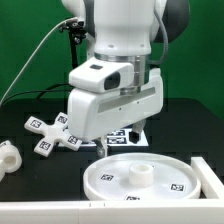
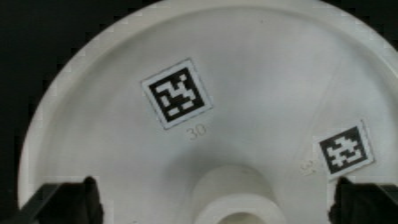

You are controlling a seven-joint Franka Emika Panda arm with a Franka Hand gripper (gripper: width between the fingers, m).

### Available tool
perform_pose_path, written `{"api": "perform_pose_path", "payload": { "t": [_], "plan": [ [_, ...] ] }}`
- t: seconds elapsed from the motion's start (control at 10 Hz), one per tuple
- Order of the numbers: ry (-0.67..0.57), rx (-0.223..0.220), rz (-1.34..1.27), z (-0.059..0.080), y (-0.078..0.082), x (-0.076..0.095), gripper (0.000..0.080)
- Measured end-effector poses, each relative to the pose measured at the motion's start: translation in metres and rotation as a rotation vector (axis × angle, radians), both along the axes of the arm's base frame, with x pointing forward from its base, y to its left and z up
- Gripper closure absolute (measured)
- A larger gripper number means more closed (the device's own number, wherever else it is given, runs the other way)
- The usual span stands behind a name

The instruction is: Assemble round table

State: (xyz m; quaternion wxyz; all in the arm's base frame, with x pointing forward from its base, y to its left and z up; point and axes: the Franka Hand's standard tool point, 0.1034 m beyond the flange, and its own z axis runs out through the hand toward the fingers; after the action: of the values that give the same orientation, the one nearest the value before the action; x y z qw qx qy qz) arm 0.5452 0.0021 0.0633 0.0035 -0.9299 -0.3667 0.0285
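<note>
So from the exterior view: my arm (image 1: 118,45) fills the middle of the shot, and its boxy white wrist end (image 1: 115,105) hangs low over the marker board (image 1: 128,134), hiding most of it. I can make out my fingertips from this angle.

The round disc (image 1: 140,180) lies flat up front on the black table (image 1: 185,125), rim up, tags showing, with a stubby hub in its middle. A white rail (image 1: 207,176) sits just beside it on the exterior view's right. The cross-shaped base (image 1: 48,133) lies flat off to the exterior view's left, apart from the disc. The leg (image 1: 8,158) is at the far left edge, partly cropped.
</note>
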Motion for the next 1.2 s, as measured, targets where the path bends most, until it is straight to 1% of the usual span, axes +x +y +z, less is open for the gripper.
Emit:
{"api": "perform_pose_path", "payload": {
  "t": [0.3,0.4,0.5,0.6,0.7,0.8,0.9,1.0,1.1,1.2],
  "plan": [
    [0.002,0.000,0.003,-0.002,0.000,-0.001,0.0150],
    [0.008,-0.001,-0.002,-0.001,-0.003,-0.001,0.0150],
    [0.036,-0.015,-0.029,0.002,-0.021,-0.002,0.0150],
    [0.045,-0.026,-0.053,0.008,-0.035,0.001,0.0150],
    [0.053,-0.035,-0.092,0.013,-0.048,0.001,0.0150],
    [0.077,-0.040,-0.111,0.016,-0.058,-0.001,0.0150],
    [0.096,-0.047,-0.106,0.014,-0.052,-0.003,0.0150],
    [0.141,-0.054,-0.102,0.012,-0.045,-0.006,0.0150],
    [0.173,-0.059,-0.098,0.012,-0.041,-0.005,0.0150],
    [0.237,-0.081,-0.100,0.011,-0.041,-0.010,0.0150]
  ]
}}
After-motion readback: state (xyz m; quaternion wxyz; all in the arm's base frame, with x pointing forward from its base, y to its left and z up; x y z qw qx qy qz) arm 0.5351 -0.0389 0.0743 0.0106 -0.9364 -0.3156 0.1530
